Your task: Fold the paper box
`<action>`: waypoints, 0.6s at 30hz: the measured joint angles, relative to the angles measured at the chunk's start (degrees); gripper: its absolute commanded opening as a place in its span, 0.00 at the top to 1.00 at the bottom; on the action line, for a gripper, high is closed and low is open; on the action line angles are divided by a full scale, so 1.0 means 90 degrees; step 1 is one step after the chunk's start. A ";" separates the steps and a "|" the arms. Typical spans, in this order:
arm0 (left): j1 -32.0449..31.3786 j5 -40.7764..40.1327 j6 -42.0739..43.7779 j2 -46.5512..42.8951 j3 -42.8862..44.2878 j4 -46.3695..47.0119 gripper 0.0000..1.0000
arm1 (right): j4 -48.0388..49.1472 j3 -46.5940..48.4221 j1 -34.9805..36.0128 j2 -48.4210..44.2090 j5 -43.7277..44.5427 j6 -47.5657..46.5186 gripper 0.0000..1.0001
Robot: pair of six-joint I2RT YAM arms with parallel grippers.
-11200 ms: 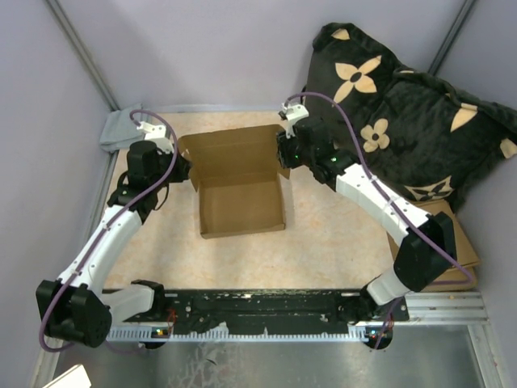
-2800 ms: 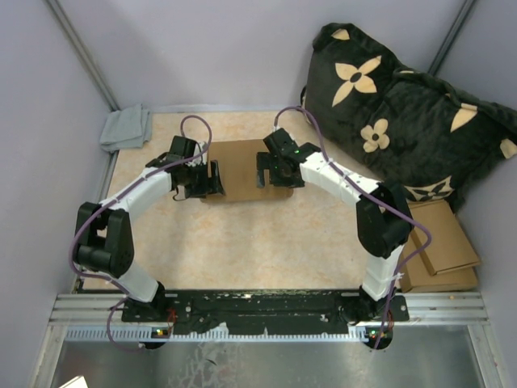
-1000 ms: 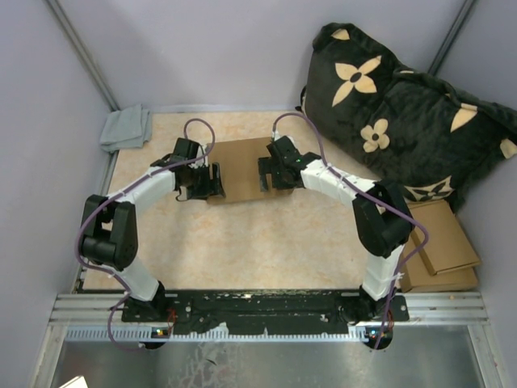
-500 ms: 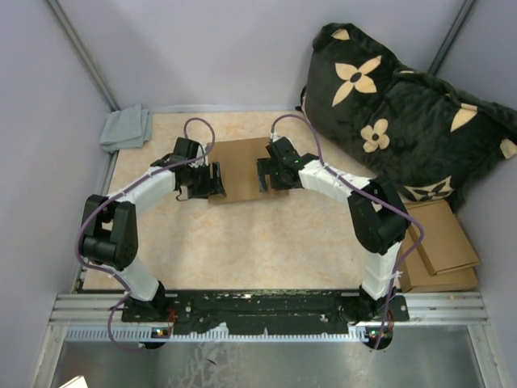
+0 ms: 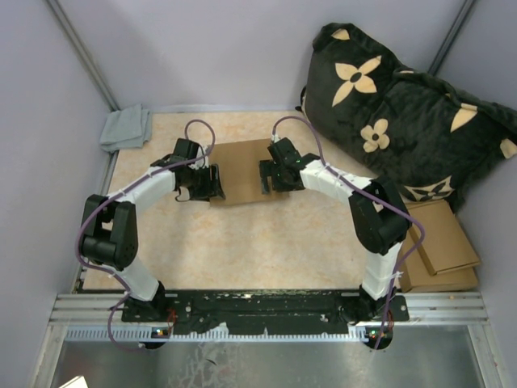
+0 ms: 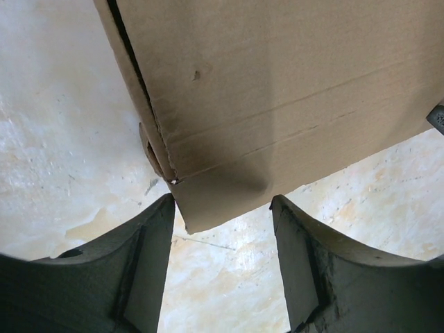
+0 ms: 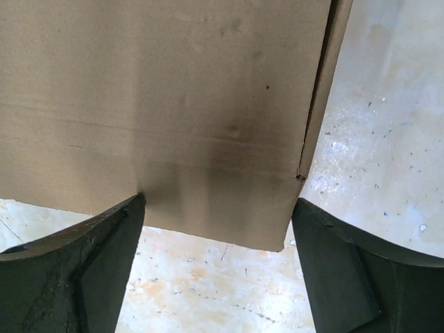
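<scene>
The paper box (image 5: 241, 170) lies shut and flat on the mat, a plain brown cardboard rectangle between both arms. My left gripper (image 5: 212, 184) stands at its near left corner, my right gripper (image 5: 268, 176) at its near right corner. In the left wrist view the box (image 6: 277, 83) shows its front corner between the open jaws of the left gripper (image 6: 222, 201). The left finger (image 6: 149, 257) touches the corner's edge. In the right wrist view the box (image 7: 173, 97) fills the top, its front wall reaching down between the wide open jaws of the right gripper (image 7: 218, 202).
A black cushion (image 5: 404, 105) with tan flowers leans at the back right. Stacked thicker cardboard pieces (image 5: 440, 246) lie at the right edge. A grey cloth (image 5: 127, 128) sits in the back left corner. The arms' metal rail (image 5: 266, 311) runs along the near edge.
Since the oldest frame the box's lid has come down shut. Over the same time both grippers' jaws have opened wider around the box's front corners; the arms have come down.
</scene>
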 measured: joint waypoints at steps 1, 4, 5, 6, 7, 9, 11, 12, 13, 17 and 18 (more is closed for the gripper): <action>0.0000 0.0012 0.0000 0.0000 0.0041 -0.0100 0.37 | -0.0058 0.0007 0.0000 -0.0007 -0.0015 0.0007 0.15; 0.0000 0.0044 0.0005 0.0000 0.0236 -0.0401 0.38 | -0.0294 0.0119 0.0000 -0.0010 -0.0049 0.0051 0.16; 0.0000 0.0053 0.0005 0.0000 0.0308 -0.0486 0.38 | -0.0389 0.0177 0.0000 -0.0010 -0.0051 0.0058 0.16; 0.0000 0.0061 0.0007 0.0000 0.0389 -0.0585 0.39 | -0.0464 0.0231 -0.0002 -0.0010 -0.0051 0.0073 0.16; 0.0000 0.0066 0.0007 0.0000 0.0457 -0.0656 0.39 | -0.0561 0.0294 -0.0002 -0.0010 -0.0056 0.0092 0.16; 0.0000 0.0078 0.0010 0.0000 0.0580 -0.0804 0.39 | -0.0733 0.0396 -0.0007 -0.0010 -0.0063 0.0114 0.16; 0.0000 0.0102 0.0010 0.0000 0.0692 -0.0950 0.39 | -0.0879 0.0476 -0.0007 -0.0010 -0.0073 0.0146 0.16; 0.0000 0.0114 0.0010 0.0000 0.0726 -0.0998 0.39 | -0.0930 0.0508 -0.0007 -0.0010 -0.0075 0.0153 0.16; 0.0000 0.0124 0.0010 0.0000 0.0753 -0.1056 0.39 | -0.0984 0.0537 -0.0007 -0.0010 -0.0080 0.0163 0.16; 0.0000 0.0153 0.0007 0.0000 0.0816 -0.1224 0.40 | -0.1222 0.0644 -0.0007 -0.0012 -0.0131 0.0219 0.16; 0.0000 0.0155 0.0007 0.0000 0.0821 -0.1270 0.40 | -0.1304 0.0699 -0.0007 -0.0012 -0.0151 0.0228 0.16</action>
